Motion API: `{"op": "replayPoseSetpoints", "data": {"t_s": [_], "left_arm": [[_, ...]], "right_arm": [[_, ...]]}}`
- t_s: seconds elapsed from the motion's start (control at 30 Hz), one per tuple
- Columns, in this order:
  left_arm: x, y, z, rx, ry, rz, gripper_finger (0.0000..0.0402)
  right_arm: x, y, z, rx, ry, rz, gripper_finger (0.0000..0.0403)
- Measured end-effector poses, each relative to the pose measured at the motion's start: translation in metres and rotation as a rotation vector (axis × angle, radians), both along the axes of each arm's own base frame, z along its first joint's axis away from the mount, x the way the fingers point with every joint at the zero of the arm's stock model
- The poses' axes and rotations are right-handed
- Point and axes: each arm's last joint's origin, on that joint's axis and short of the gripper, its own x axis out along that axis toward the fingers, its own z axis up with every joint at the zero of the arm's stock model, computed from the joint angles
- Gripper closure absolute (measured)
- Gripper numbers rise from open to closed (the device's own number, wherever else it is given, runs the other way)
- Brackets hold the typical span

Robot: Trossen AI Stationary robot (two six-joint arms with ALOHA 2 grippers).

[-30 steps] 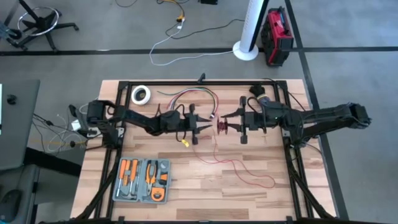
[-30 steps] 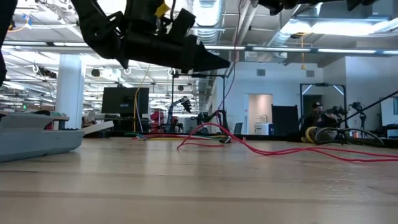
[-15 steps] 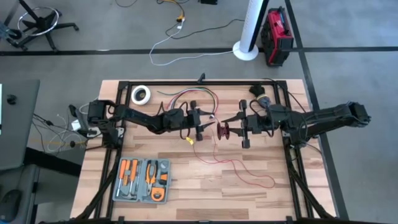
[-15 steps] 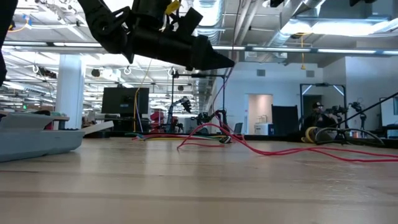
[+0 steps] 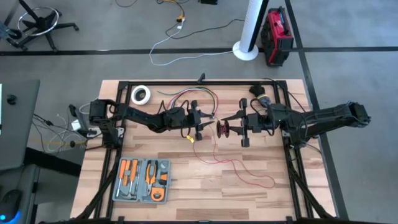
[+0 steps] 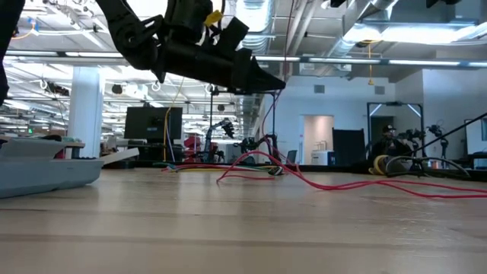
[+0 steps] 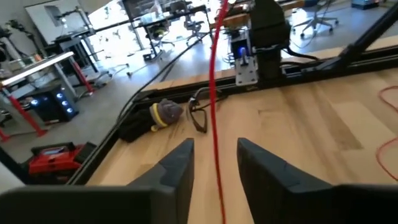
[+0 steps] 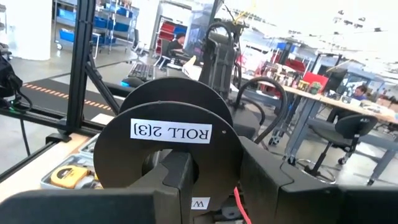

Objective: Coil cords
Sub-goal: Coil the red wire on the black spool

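The left gripper (image 5: 207, 121), fingers apart around the wire (image 7: 214, 118), had edged closer to the spool (image 8: 176, 144) clamped by the right gripper (image 5: 231, 129), feeding the next winding.

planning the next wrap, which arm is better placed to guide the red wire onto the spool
Left, probably. The red wire runs between the open fingers of the left gripper, while the right gripper is shut on the spool.

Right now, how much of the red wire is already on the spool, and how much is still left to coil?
Done: cannot tell; the winding is hidden.
In hand: the right gripper grips the black spool; the red wire runs between the open fingers of the left gripper.
Left: loose wire loops lie across the table.
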Motion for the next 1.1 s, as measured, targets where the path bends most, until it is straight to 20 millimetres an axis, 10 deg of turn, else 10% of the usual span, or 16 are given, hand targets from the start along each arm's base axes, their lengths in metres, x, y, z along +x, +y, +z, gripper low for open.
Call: {"op": "replayPoseSetpoints", "data": {"t_s": [0.53,1.1], "left_arm": [[0.0,0.0,-0.002,-0.007,0.024,-0.026,0.0397],[-0.01,-0.033,0.022,0.018,0.054,-0.118,0.0401]], "right_arm": [[-0.001,0.0,0.005,-0.006,-0.054,-0.001,0.0295],[0.004,-0.036,-0.01,0.001,0.077,-0.115,0.0295]]}}
